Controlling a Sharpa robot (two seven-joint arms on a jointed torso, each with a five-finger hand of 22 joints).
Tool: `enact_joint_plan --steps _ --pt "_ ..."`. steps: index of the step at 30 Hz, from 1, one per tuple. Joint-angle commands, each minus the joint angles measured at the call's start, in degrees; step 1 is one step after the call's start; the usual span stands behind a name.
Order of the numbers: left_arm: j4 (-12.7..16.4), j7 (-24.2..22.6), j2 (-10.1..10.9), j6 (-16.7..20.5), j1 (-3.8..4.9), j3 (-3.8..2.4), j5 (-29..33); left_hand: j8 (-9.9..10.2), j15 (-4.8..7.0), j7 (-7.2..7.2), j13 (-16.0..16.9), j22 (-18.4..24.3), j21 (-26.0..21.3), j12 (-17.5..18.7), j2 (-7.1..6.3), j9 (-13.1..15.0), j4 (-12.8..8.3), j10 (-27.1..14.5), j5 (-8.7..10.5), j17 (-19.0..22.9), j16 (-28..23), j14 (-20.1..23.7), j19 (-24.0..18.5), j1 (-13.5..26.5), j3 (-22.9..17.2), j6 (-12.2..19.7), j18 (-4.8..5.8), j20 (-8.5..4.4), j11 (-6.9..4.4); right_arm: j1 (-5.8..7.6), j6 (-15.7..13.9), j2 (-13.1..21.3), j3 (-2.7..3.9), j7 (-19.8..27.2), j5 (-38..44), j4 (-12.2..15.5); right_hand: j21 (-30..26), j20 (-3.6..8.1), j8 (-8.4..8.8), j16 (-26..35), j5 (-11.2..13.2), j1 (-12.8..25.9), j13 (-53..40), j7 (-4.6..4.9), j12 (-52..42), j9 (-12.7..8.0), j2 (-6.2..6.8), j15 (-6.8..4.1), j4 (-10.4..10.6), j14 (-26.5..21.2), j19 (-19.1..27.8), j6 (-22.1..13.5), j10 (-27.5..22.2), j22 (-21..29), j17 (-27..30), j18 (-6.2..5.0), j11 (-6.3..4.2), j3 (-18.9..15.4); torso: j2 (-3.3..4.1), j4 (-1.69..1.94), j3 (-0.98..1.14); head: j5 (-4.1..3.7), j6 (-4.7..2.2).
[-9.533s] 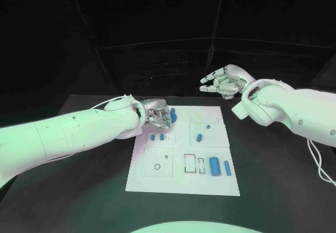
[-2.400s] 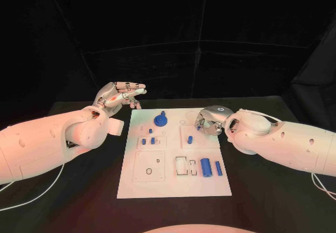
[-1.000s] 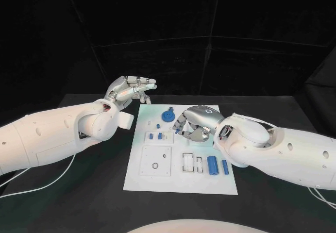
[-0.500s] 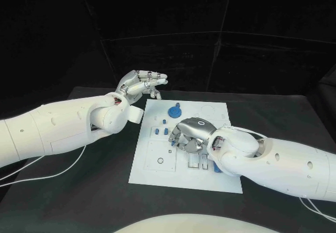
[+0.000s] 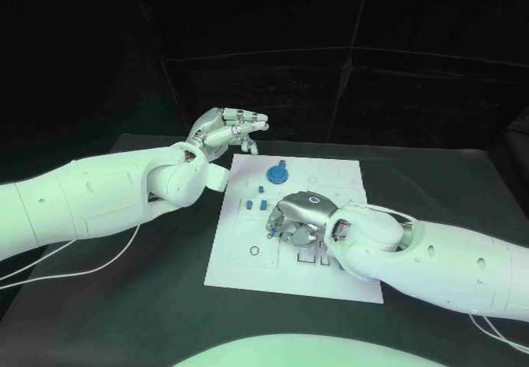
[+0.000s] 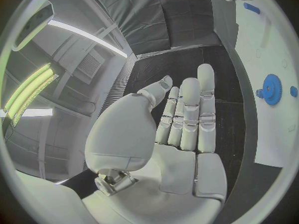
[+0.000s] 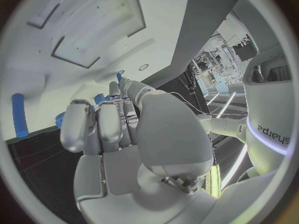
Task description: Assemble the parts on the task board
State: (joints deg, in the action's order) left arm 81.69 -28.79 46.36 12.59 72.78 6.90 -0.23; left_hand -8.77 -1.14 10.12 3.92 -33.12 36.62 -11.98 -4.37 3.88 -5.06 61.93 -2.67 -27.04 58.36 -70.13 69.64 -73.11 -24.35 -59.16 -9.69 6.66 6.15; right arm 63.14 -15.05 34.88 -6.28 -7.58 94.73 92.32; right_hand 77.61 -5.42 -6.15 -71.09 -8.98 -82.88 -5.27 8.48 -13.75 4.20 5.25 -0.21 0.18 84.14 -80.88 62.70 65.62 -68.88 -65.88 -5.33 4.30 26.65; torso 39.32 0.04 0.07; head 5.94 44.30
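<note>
1. while the right arm lies across the near right of the table (image 5: 144, 321), the task board (image 5: 248, 275) sits in the middle of that black surface, its near right part hidden under the arm.
2. the left hand (image 5: 229, 128) is raised off the board's far left corner; the left wrist view shows its fingers (image 6: 187, 109) straight, close side by side and holding nothing.
3. the right hand (image 5: 297, 223) is low over the board's middle, palm down, fingers curled toward the surface; whether it pinches a part i cannot tell, as the fingertips are hidden.
4. the blue gear (image 5: 277, 175) stands at the board's far end, well apart from the right hand, and it also appears beside the left hand in the left wrist view (image 6: 271, 88).
5. small blue pegs (image 5: 257, 205) stand in the board just left of the right hand; one blue cylinder (image 7: 19, 115) lies on the board near the right fingers.
6. judging by this, the step in hand is the right hand reaching for or seating a part mid-board; next it needs a secure pinch and a straight, aligned push into its slot.
</note>
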Motion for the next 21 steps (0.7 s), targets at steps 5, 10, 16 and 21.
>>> enact_joint_plan --steps 5,10,16,21 --pt "-0.1 -0.4 -0.1 -0.6 0.07 -0.05 0.2 0.2 0.0 0.14 -0.1 0.1 -0.3 -0.4 0.26 -0.1 -0.1 -0.4 -0.3 0.1 -0.2 0.3 -0.3 -0.4 0.4 0.3 -0.74 0.02 0.1 -0.14 0.9 -0.2 -0.02 1.0 0.5 0.0 0.3 -0.02 -0.38 -0.4 0.0 0.6 0.1 0.11 0.2 0.0 0.02 -0.41 0.0 2.2 -0.4 0.2 0.2 0.0 -0.1 0.95 0.01 0.2 -0.03 0.02 -0.02 0.2 0.2" --pt "-0.2 -0.4 -0.2 -0.7 0.07 -0.05 0.2 0.2 0.0 0.14 -0.1 0.1 -0.3 -0.4 0.26 -0.1 -0.1 -0.4 -0.3 0.1 -0.2 0.3 -0.3 -0.4 0.4 0.3 -0.74 0.02 0.1 -0.23 0.5 -0.3 -0.03 1.0 0.5 0.0 0.3 -0.02 -0.38 -0.4 0.0 0.6 0.1 0.11 0.2 0.0 0.02 -0.41 0.0 2.2 -0.4 0.2 0.2 0.0 -0.1 0.95 0.01 0.2 -0.03 0.03 -0.03 0.24 0.25" --pt "-0.4 -0.3 -0.1 -0.7 0.07 -0.05 0.2 0.2 0.0 0.14 -0.1 0.1 -0.3 -0.4 0.26 -0.1 -0.1 -0.4 -0.3 0.1 -0.2 0.3 -0.3 -0.4 0.4 0.3 -0.74 0.02 0.1 -0.27 0.1 -0.4 -0.03 0.8 0.8 -0.1 0.4 -0.01 -0.38 -0.5 -0.1 0.7 0.1 0.09 0.2 0.0 -0.06 -0.41 0.0 2.2 -0.5 0.3 0.3 -0.1 -0.1 0.96 0.0 0.2 0.02 -0.04 -0.05 0.33 0.32" --pt "-0.4 -0.3 -0.1 -0.8 0.07 -0.05 0.2 0.2 -0.03 0.18 -0.1 0.1 -0.4 -0.4 0.27 -0.1 -0.1 -0.5 -0.3 0.1 -0.2 0.4 -0.3 -0.5 0.5 0.4 -0.74 0.05 0.13 -0.28 -0.1 -0.6 -0.03 0.6 1.0 -0.2 0.4 -0.01 -0.38 -0.5 -0.1 0.7 0.1 0.09 0.2 0.0 -0.06 -0.41 0.0 2.2 -0.5 0.3 0.3 -0.1 -0.1 0.96 0.0 0.2 0.01 0.0 -0.02 0.29 0.32"
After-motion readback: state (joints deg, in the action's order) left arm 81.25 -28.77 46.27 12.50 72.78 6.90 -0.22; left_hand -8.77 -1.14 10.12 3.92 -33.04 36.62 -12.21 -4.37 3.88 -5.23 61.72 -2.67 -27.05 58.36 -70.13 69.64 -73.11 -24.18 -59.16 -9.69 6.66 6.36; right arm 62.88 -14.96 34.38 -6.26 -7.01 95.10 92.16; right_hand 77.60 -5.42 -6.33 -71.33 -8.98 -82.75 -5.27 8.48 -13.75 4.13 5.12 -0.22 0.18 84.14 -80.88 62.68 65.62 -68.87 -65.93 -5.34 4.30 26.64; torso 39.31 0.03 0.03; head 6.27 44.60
